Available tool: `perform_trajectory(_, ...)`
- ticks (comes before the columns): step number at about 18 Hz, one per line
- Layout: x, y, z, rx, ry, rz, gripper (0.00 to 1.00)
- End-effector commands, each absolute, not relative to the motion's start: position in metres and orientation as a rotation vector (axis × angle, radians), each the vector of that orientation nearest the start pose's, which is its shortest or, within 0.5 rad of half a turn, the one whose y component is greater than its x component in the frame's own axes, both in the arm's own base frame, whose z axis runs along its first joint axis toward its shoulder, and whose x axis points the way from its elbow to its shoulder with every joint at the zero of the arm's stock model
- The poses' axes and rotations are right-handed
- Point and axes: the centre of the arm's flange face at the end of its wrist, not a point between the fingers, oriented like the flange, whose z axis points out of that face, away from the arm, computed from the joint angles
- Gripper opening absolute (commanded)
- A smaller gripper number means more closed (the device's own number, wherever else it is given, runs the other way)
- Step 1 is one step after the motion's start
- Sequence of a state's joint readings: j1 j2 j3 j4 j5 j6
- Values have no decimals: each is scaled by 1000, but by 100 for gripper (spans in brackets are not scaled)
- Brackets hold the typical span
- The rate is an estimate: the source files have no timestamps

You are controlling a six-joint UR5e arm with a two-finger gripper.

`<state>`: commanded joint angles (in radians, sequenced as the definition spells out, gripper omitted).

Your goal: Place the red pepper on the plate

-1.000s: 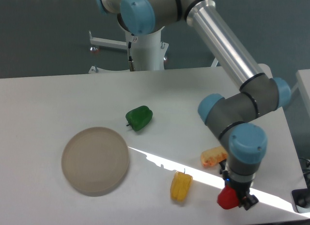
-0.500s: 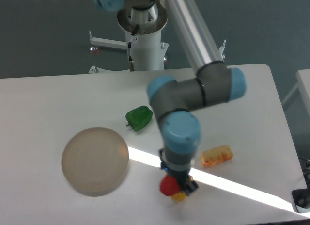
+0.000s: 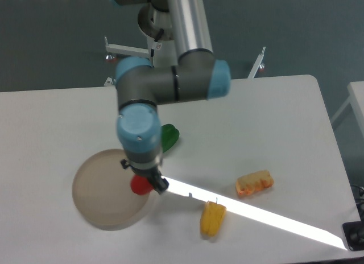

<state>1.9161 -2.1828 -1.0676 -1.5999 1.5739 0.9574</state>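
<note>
The gripper (image 3: 144, 181) has its jaws grasping the red pepper (image 3: 138, 185) above the plate's (image 3: 96, 196) right edge.

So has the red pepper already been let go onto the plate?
No, the gripper is shut on the red pepper, which is held over the right edge of the plate.
</note>
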Motion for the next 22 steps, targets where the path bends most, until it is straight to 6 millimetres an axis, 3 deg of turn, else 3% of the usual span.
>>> perform_trajectory(7, -82, 739, 304, -3168, 941, -166, 60)
perform_trajectory(10, -81, 746, 289, -3184, 868, -163, 59)
perform_trajectory(22, -74, 754, 264, -3151, 823, -272, 59)
